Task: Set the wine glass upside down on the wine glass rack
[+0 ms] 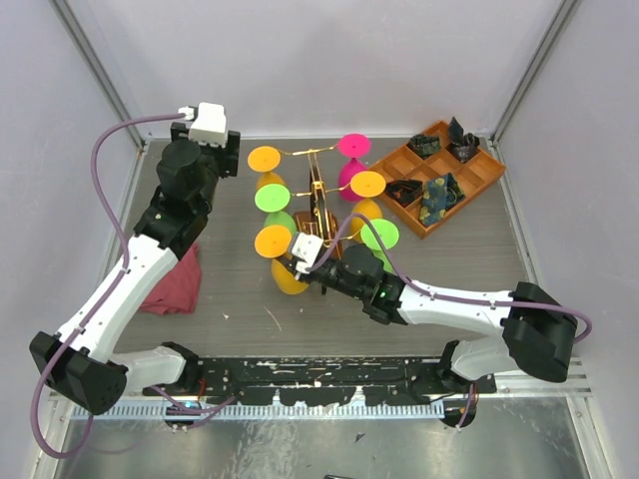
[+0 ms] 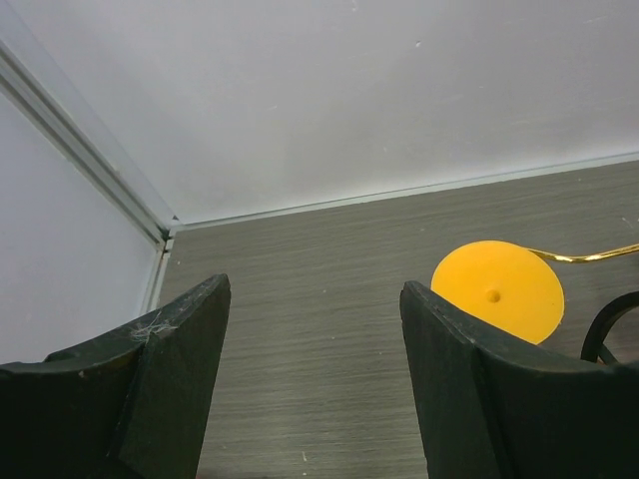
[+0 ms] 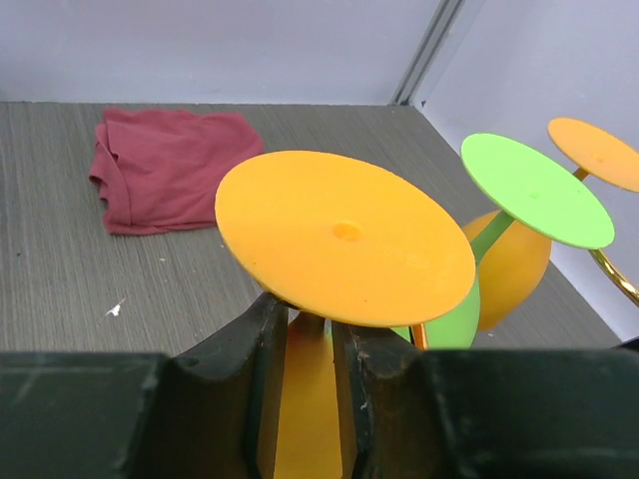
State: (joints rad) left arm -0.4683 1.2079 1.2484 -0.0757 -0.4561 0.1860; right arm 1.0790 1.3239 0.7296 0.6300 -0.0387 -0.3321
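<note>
In the right wrist view, the bowl of the orange wine glass (image 3: pixel 344 235) is visible between the dark fingers of the right gripper (image 3: pixel 310 327). In the left wrist view, a gold wire arm (image 2: pixel 589 255) runs off the right edge, and a finger of the left gripper (image 2: pixel 312 289) covers part of an orange glass foot (image 2: pixel 496 289). From above, the dark objects (image 1: pixel 436 195) in the far-right orange tray (image 1: pixel 471 203) are too small to identify.

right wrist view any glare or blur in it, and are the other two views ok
right wrist view: even soft light, no glare, the orange wine glass foot sharp, the right claw at the bottom dark with little detail; left wrist view: table grain crisp, left claw underlit; top external view: diffuse light, faint shadows, enclosure posts leaning inward.
</note>
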